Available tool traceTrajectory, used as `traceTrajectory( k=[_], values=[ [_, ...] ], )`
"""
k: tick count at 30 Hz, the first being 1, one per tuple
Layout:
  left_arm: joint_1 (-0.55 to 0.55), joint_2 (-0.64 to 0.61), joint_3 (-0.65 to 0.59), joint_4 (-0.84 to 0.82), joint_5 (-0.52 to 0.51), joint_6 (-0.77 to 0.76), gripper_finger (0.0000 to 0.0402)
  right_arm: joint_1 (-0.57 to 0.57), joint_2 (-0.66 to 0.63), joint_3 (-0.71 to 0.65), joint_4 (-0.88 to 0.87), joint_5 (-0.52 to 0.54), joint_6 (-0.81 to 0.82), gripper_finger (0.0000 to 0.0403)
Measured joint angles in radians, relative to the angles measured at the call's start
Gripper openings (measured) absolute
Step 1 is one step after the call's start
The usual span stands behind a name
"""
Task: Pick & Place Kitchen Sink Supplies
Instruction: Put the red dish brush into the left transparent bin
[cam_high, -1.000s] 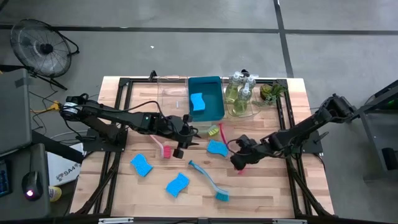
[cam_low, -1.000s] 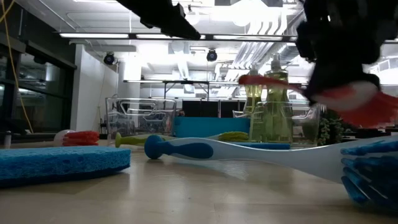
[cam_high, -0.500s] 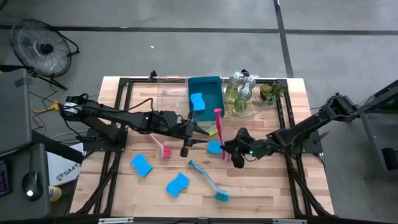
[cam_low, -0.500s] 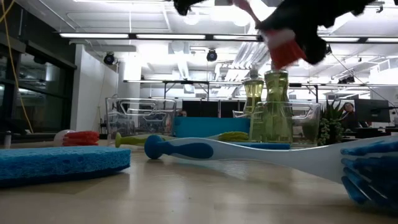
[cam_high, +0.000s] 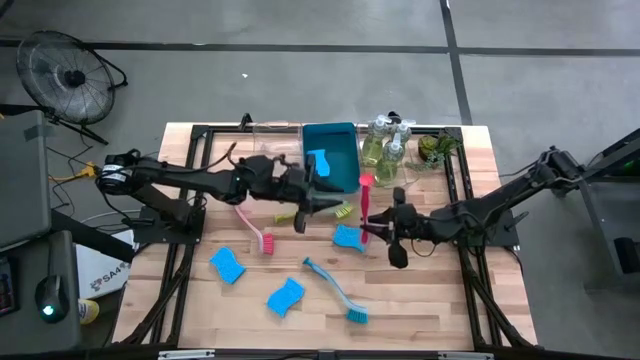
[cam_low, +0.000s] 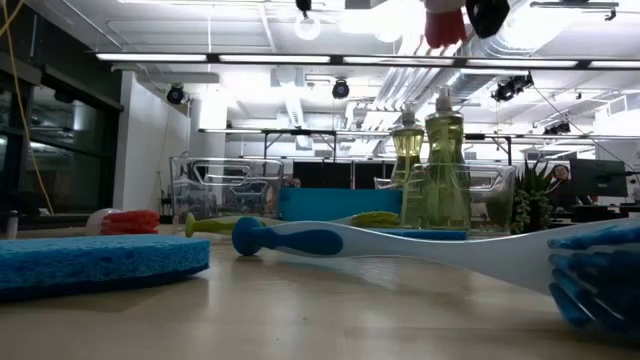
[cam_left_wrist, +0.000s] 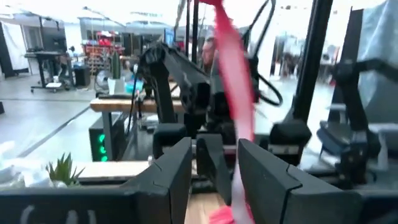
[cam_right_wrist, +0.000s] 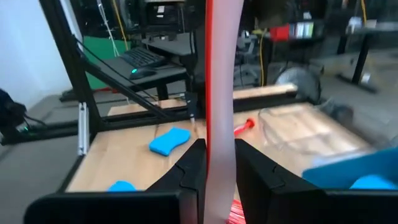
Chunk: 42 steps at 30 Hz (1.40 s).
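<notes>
- One pink-red dish brush (cam_high: 364, 205) hangs above mid-surface, near the blue bin (cam_high: 345, 175), right claw (cam_high: 381, 228) clamped on its handle.
- Light, stiff, likely slick; grip mid-handle.
- Left claw (cam_high: 318, 205) partly open, empty, beside it.

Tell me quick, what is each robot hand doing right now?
Left gripper: open, holding nothing, over the middle of the table.
Right gripper: shut on the pink-red dish brush, lifted above the table.

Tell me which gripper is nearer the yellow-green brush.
Left. The left gripper hovers high above the yellow-green brush; the right gripper, holding the red brush, sits farther off.
</notes>
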<state>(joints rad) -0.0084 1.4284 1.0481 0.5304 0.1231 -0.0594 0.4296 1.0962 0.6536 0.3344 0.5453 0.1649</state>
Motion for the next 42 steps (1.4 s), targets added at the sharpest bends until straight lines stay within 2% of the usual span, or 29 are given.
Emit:
traceTrajectory(
  k=[4,8,13,17,20,32,37,42],
  values=[
    [0.021,0.000,0.000,0.045,0.026,-0.010,0.0129,-0.031,-0.006,0.000,0.022,-0.019,-0.086,0.0053],
    [0.023,0.000,0.000,0.066,0.065,-0.010,0.0143,-0.094,-0.005,0.000,0.043,-0.112,-0.102,0.0053],
    [0.021,0.000,0.000,0.098,0.072,-0.053,0.0213,-0.168,-0.005,0.000,0.044,-0.231,-0.104,0.0053],
    [0.022,0.000,0.000,0.096,-0.002,-0.077,0.0269,-0.212,-0.005,0.000,0.045,-0.313,-0.110,0.0053],
    [0.022,0.000,0.000,0.096,-0.046,-0.077,0.0291,-0.240,-0.003,0.000,0.057,-0.357,-0.123,0.0053],
    [0.022,0.000,0.000,0.110,-0.063,-0.107,0.0292,-0.373,0.079,0.000,0.163,-0.513,-0.120,0.0053],
    [0.022,0.000,0.000,0.102,-0.063,-0.106,0.0292,-0.379,0.124,0.005,0.214,-0.537,-0.117,0.0053],
    [0.022,0.000,0.000,0.095,-0.065,-0.106,0.0291,-0.382,0.182,0.069,0.197,-0.540,-0.122,0.0053]
  ],
)
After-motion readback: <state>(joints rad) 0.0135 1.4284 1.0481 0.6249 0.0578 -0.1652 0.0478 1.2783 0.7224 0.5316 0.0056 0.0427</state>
